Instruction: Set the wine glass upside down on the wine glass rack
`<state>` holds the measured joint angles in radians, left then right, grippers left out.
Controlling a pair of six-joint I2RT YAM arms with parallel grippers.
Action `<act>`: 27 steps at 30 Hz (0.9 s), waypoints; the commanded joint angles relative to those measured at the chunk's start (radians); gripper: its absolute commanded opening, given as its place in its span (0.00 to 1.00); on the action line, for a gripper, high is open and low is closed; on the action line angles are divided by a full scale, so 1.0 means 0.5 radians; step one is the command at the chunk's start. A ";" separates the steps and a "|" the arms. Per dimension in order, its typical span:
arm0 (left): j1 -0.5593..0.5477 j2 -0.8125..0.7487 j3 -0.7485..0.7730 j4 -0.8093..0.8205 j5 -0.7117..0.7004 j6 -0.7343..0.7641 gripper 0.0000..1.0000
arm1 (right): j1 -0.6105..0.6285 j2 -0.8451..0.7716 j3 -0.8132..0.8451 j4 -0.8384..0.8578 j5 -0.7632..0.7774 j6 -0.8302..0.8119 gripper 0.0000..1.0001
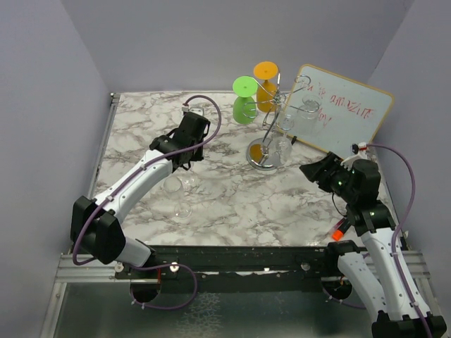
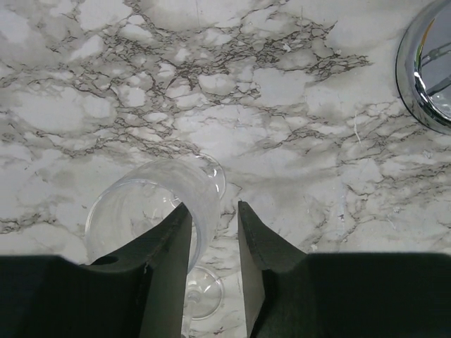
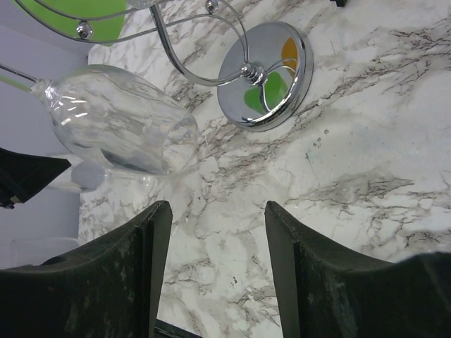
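Note:
A clear wine glass stands upright on the marble, its foot showing between my fingers; in the top view it is faint under the left wrist. My left gripper is over its rim. One finger is inside the bowl and the other outside, the jaws narrow with a gap left. The chrome wine glass rack has its round base at table centre. My right gripper is open and empty, right of the rack.
Hanging upside down on the rack are a green glass, an orange glass and a clear glass. A white board with red writing leans behind the rack at the back right. Grey walls enclose the table.

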<state>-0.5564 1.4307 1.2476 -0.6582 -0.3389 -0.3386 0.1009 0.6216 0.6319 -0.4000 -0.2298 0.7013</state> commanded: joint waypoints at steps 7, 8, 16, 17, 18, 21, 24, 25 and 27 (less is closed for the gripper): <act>0.011 0.068 0.092 -0.145 0.207 0.137 0.18 | -0.002 -0.007 0.028 -0.089 -0.072 0.118 0.60; 0.011 0.073 0.089 -0.147 0.234 0.140 0.15 | -0.002 -0.012 0.033 -0.095 -0.068 0.128 0.60; 0.011 0.029 0.107 -0.087 0.480 0.091 0.00 | -0.002 -0.062 0.024 -0.167 -0.005 0.233 0.60; 0.009 0.015 0.102 -0.059 0.542 0.082 0.00 | -0.002 -0.078 -0.006 -0.158 0.010 0.268 0.60; 0.006 0.000 0.092 -0.029 0.620 0.065 0.00 | -0.002 -0.098 -0.038 -0.147 0.021 0.304 0.61; -0.028 -0.066 0.025 0.115 0.895 -0.024 0.00 | -0.002 -0.138 -0.152 -0.102 0.015 0.458 0.61; -0.113 -0.151 -0.089 0.320 1.012 -0.139 0.00 | -0.001 -0.180 -0.276 -0.037 -0.035 0.668 0.62; -0.149 -0.181 -0.131 0.391 1.009 -0.181 0.00 | -0.002 -0.199 -0.320 -0.011 -0.055 0.735 0.62; -0.211 -0.230 -0.207 0.520 0.995 -0.247 0.00 | -0.002 -0.236 -0.403 0.028 -0.088 0.895 0.63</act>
<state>-0.6029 1.3964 1.2049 -0.5755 0.0593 -0.3687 0.1009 0.5335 0.4999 -0.4290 -0.2409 0.9718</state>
